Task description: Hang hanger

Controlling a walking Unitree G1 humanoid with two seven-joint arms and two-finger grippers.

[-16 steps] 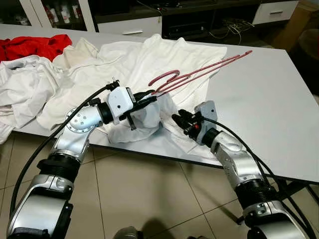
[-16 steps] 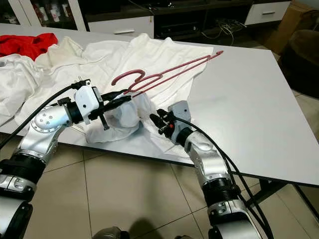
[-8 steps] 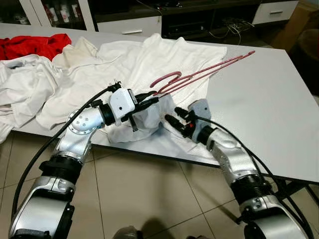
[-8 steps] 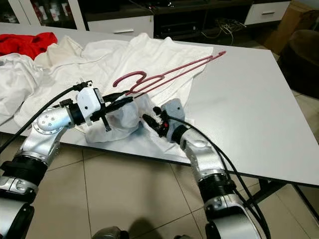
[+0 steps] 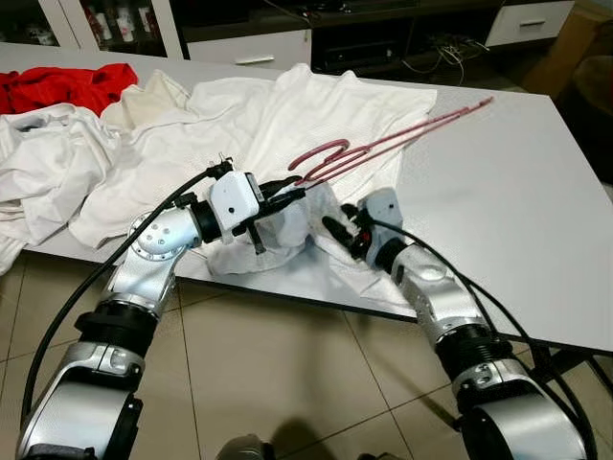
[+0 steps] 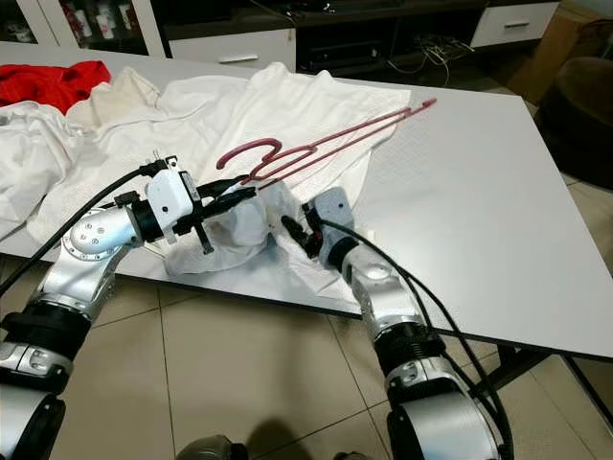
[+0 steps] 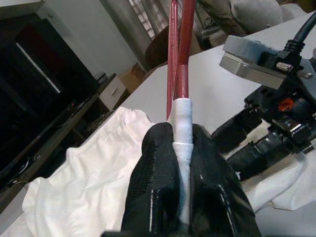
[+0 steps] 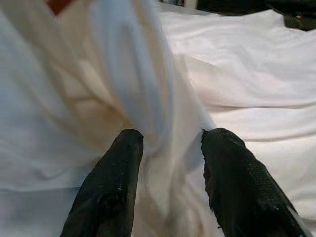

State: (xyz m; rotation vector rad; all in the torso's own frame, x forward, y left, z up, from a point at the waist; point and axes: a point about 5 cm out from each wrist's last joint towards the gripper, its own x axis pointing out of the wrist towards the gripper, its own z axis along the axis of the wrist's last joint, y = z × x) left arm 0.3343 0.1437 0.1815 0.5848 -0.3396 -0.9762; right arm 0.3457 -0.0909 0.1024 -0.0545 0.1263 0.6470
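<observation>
My left pincer [image 5: 287,194] is clamped on the end of the thin pinkish-red wire hanger [image 5: 383,149], with the tight white wrapping round that end pinched in between my two black fingers [image 7: 158,182]. In my left wrist view the white wrapping covers the red wire right where the fingers close, and the two red rods run on away from me. The hanger is lifted clear of the flat white table [image 5: 517,211], its hook curled just beyond my left pincer and its long arm stretching out over the white cotton shirt towards the table's far right side.

My right pincer [image 5: 335,228] sits just beside the left one, low at the near edge of the table, pressed into the bunched white cloth. Its fingers [image 8: 113,187] stand apart, with a ridge of the shirt rising between them; I cannot tell whether they touch it.

Farther left on the table lie a crumpled white garment [image 5: 48,163] and a red garment [image 5: 67,86]. Beneath the table is a beige tiled floor [image 5: 278,383].
</observation>
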